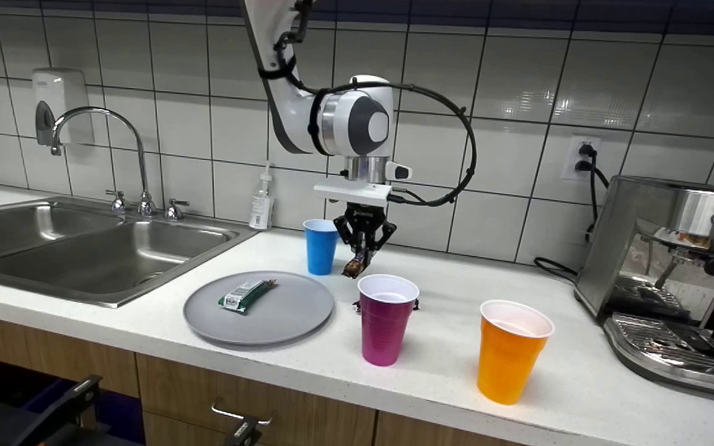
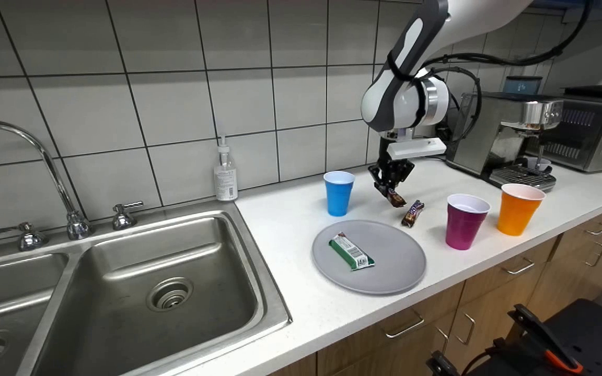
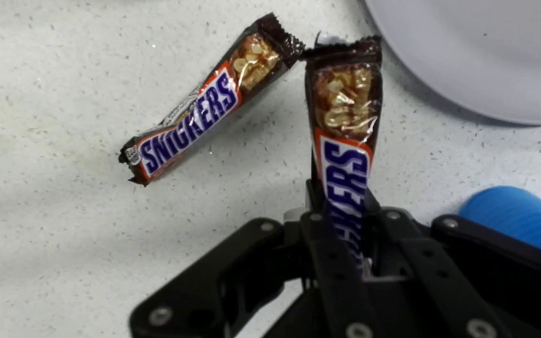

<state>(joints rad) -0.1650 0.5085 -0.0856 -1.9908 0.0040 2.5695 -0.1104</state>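
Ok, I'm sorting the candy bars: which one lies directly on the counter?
The loose Snickers bar near the plate. The other Snickers bar is gripped by the end effector, and the green-wrapped bar lies on the plate.

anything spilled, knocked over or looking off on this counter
Nothing really stands out: the blue cup, purple cup and orange cup stand upright, and no spill shows. The held Snickers bar juts from the gripper at a slant, which seems a bit askew, hardly odd.

Brown-wrapped bar (image 1: 354, 267) in claw (image 1: 364, 246)
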